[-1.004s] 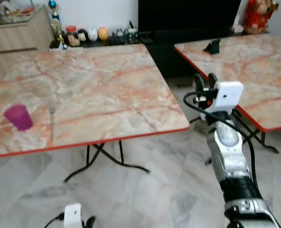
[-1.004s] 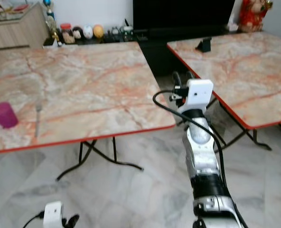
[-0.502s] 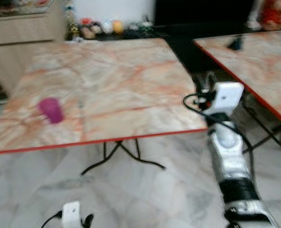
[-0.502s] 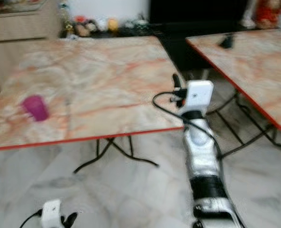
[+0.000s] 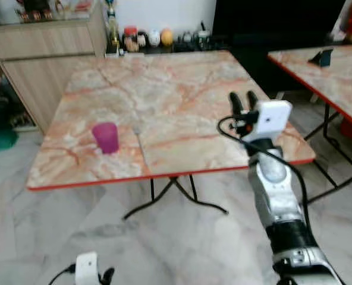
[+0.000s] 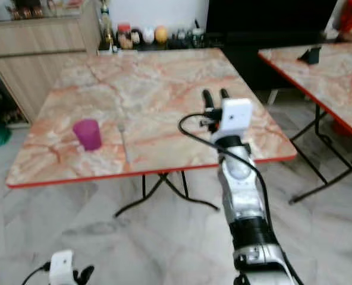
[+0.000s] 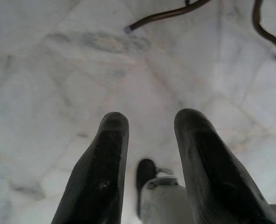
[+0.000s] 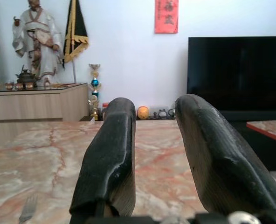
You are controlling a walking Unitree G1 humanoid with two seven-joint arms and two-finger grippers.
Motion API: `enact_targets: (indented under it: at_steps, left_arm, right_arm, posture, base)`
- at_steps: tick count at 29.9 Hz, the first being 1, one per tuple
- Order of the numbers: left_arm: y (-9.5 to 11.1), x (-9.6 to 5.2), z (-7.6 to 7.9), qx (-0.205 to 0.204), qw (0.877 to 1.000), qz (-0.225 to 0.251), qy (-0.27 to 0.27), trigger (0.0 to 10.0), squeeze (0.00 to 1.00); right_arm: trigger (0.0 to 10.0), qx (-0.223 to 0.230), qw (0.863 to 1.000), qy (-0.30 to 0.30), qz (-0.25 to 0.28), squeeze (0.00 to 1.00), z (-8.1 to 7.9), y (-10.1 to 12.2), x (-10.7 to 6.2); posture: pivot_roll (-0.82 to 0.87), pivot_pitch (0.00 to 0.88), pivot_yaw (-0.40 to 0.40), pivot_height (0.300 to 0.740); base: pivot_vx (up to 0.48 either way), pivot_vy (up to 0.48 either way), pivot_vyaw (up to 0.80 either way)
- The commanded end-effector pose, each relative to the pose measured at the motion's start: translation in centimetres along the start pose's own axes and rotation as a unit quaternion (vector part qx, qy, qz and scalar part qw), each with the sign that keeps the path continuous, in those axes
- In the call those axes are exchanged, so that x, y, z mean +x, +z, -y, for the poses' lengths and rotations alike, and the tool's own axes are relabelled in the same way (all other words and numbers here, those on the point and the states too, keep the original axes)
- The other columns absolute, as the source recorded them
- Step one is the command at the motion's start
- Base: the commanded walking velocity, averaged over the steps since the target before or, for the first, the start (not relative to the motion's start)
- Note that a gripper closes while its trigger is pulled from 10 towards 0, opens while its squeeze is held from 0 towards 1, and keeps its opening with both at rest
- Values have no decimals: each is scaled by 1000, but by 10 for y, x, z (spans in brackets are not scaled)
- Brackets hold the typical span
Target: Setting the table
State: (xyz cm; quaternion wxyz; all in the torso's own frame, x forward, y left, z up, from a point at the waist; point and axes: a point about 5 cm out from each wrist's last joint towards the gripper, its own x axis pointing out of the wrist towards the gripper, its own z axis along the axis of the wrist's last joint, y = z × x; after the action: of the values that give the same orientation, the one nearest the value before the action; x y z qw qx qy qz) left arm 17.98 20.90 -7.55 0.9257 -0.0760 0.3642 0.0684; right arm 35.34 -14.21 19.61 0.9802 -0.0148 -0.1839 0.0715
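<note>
A purple cup [image 5: 106, 138] stands near the front left of the marble table [image 5: 182, 89]. A fork [image 5: 140, 142] lies just to its right, pointing away from me. My right gripper [image 5: 243, 100] is raised over the table's front right part, well to the right of the fork. It is open with nothing between its fingers [image 8: 111, 158]. In the right wrist view the fork [image 8: 28, 207] lies low to one side. My left gripper [image 7: 149, 126] hangs low over the floor, open and empty.
A second marble table [image 5: 307, 62] with a small black stand [image 5: 323, 57] is at the right. A wooden cabinet [image 5: 45, 56] lies behind the table at the left. Small ornaments [image 5: 146, 38] and a black TV [image 5: 271, 18] line the back wall. Black folding legs [image 5: 176, 199] stand on the tiled floor.
The whole picture has shifted because the camera turned, so the table now sits more in the middle. Cup and fork lie as before. My right gripper stays raised and open.
</note>
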Motion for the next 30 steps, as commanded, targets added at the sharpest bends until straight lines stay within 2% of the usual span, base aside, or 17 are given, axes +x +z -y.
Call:
enact_targets:
  at_steps: [1, 30]
  left_arm:
    - [-5, -1, 4, 1, 1000, -9, -6, 10000, 0]
    - [-1, 0, 6, 4, 1000, 0, -9, 10000, 0]
  right_arm:
    - [10000, -5, 1000, -8, 4, 0, 7, 2, 0]
    - [10000, -3, 1000, -6, 7, 0, 5, 2, 0]
  posture:
    - [-58, 0, 22, 740]
    - [-56, 0, 26, 740]
  base:
    - [0, 300, 0]
    - [0, 301, 0]
